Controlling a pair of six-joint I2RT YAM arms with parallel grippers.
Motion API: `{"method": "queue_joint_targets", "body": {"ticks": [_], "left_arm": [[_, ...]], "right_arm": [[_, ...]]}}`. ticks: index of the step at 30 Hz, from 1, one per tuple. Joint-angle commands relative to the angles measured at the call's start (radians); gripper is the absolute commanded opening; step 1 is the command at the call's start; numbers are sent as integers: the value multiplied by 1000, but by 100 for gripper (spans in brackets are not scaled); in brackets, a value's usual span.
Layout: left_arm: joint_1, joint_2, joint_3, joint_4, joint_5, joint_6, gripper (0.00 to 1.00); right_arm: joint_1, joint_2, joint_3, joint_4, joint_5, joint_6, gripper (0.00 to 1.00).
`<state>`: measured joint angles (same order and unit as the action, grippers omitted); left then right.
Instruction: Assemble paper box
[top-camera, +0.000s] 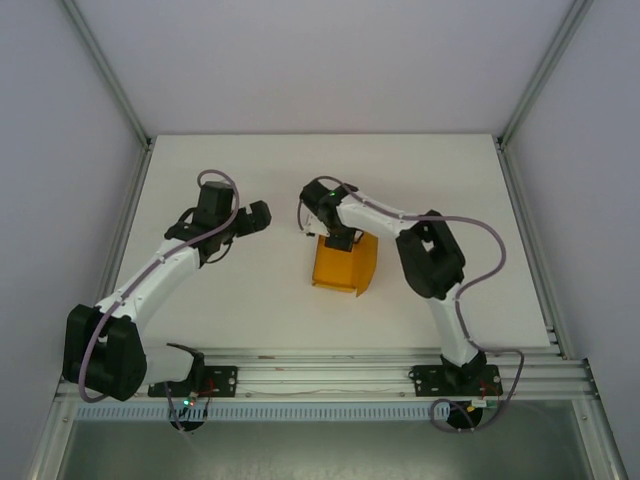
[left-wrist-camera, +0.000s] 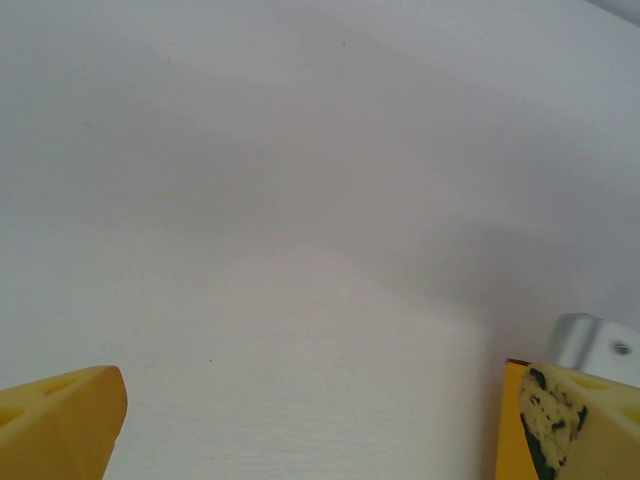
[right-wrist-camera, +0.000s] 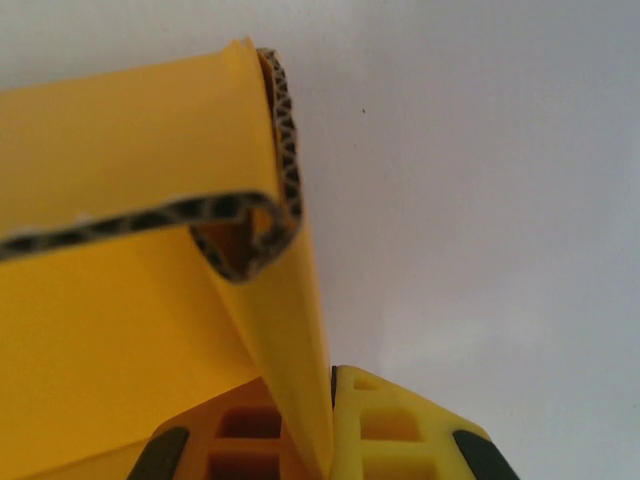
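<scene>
My right pincer pinches tight on a wall of the paper box, whose fluted cut edge curls just beyond. My left pincer gapes wide, holding nothing, over bare desk. From above, the box lies to its right with free desk around.

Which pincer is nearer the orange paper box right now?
Right. The right pincer is shut on a wall of the paper box; the left pincer hangs open to its left, apart.

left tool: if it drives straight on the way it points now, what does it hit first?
Probably the bare table: in the left wrist view, white surface lies ahead between the fingers of the open left tool. Depth unclear.
</scene>
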<state>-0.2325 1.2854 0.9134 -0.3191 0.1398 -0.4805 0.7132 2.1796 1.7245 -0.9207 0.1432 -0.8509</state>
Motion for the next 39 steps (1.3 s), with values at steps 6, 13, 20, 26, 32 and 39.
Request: {"method": "queue_joint_targets", "body": {"ticks": [6,13,20,26,32,39], "left_arm": [[16,25,-20,23,-19,-31,100],[16,57,-15,24,-16,-50,100],[16,39,-13,15,-18,-54,100],[16,5,-8,11,-14,-48,100],[16,-31,-9,2,4,-38,100],[17,-75,-30,26,30,-26,100]], "right_arm": [[19,95,-57,205,237,-68,0],[25,90,-228,463,257,-103,1],[31,61,-278,487,289,-132,9],[32,-81,-258,459,247,-129,44],[31,-240,-206,405,194,-92,59],[42,-485,-259,370,100,149,94]]}}
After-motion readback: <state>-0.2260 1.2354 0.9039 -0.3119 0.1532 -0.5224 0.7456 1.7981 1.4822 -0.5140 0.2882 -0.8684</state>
